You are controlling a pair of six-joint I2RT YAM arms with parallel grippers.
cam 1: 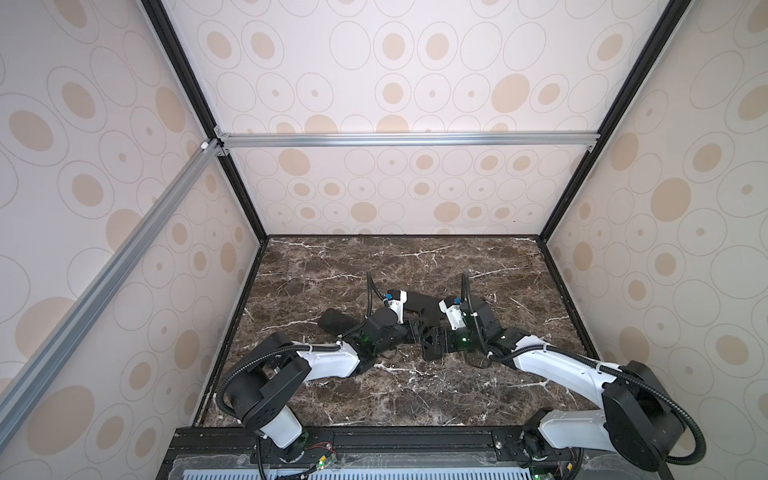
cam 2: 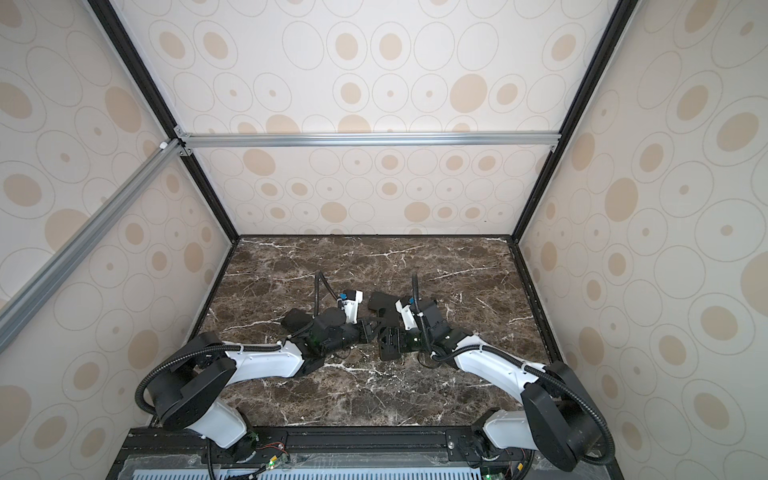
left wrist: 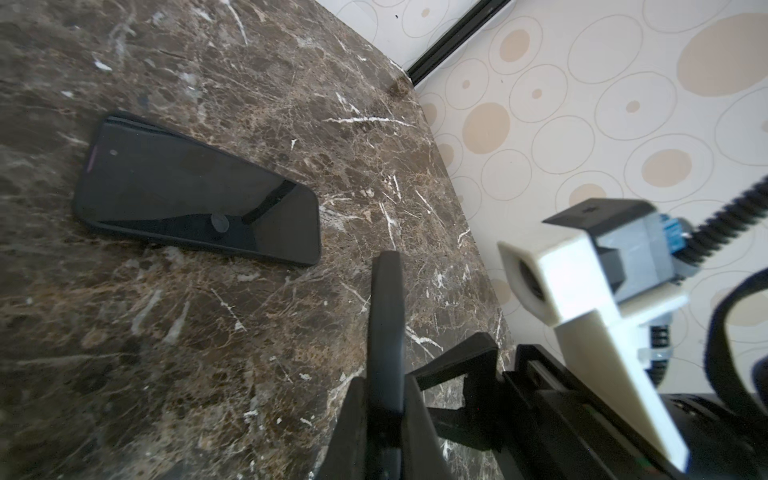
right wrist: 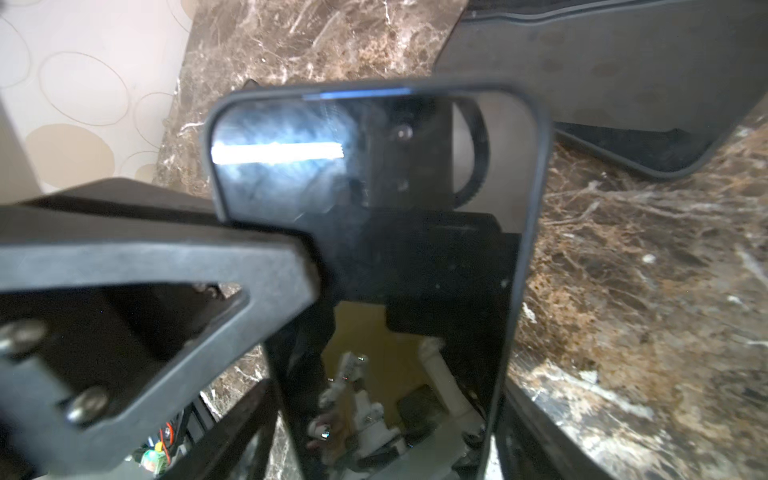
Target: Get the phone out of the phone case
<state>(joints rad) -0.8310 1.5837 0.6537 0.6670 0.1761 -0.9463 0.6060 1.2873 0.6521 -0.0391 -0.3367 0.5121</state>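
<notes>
Looking through the right wrist camera, I see the glossy black phone (right wrist: 415,249) seated in its dark grey rimmed phone case (right wrist: 537,174). Its screen faces the lens, and it reaches straight out ahead of the right hand (cam 1: 433,345). That hand's jaws are spread wide, one on each side of the phone's width; I cannot tell whether they press on it.

The left hand (left wrist: 384,380) meets it from the opposite side and is clamped across the thickness of the cased phone, which its own camera shows edge-on. One of its fingers (right wrist: 166,262) lies over the rim and onto the glass.

A second black phone-shaped slab (left wrist: 195,195) (cam 1: 422,303) with a shiny face lies flat on the brown marble-patterned worktop (cam 1: 374,257), just beyond both hands and near the held phone's far end. A matte black rounded slab (cam 1: 336,322) lies flat behind the left hand's wrist, on the side away from the right hand.

Beyond the shiny slab, bare marble runs on to the black frame rails (cam 1: 557,282) under the patterned walls (cam 1: 415,187). The back edge and both side edges are well apart from the hands. There is more bare marble on the near side, between the hands and the arm bases.
</notes>
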